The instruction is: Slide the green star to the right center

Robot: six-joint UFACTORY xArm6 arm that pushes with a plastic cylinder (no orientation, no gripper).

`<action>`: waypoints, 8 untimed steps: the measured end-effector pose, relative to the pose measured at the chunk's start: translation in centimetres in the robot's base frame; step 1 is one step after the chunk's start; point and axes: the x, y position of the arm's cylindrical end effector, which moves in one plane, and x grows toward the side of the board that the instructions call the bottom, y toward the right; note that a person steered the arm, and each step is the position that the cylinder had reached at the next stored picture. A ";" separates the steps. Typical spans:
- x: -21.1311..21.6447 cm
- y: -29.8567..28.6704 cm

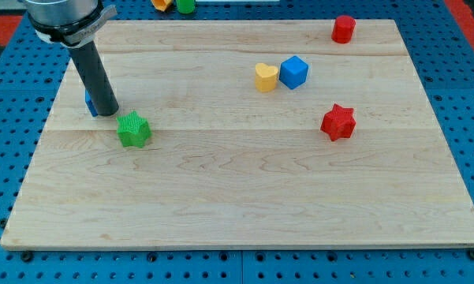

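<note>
The green star (133, 129) lies on the wooden board (244, 197) at the view's left, a little above mid-height. My tip (106, 113) rests on the board just up and left of the green star, very close to it. A blue block (89, 102) is mostly hidden behind the rod, at its left side.
A yellow heart (266, 77) and a blue cube (294, 72) touch near the top centre. A red star (337, 121) lies right of centre. A red block (344, 28) sits at the top right. An orange block (162, 4) and a green block (186, 5) lie off the board's top edge.
</note>
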 end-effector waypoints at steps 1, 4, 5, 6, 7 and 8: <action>0.0 0.1; 0.3 4.8; 0.5 -2.3; 5.8 -1.5; 5.8 5.1; 1.7 11.0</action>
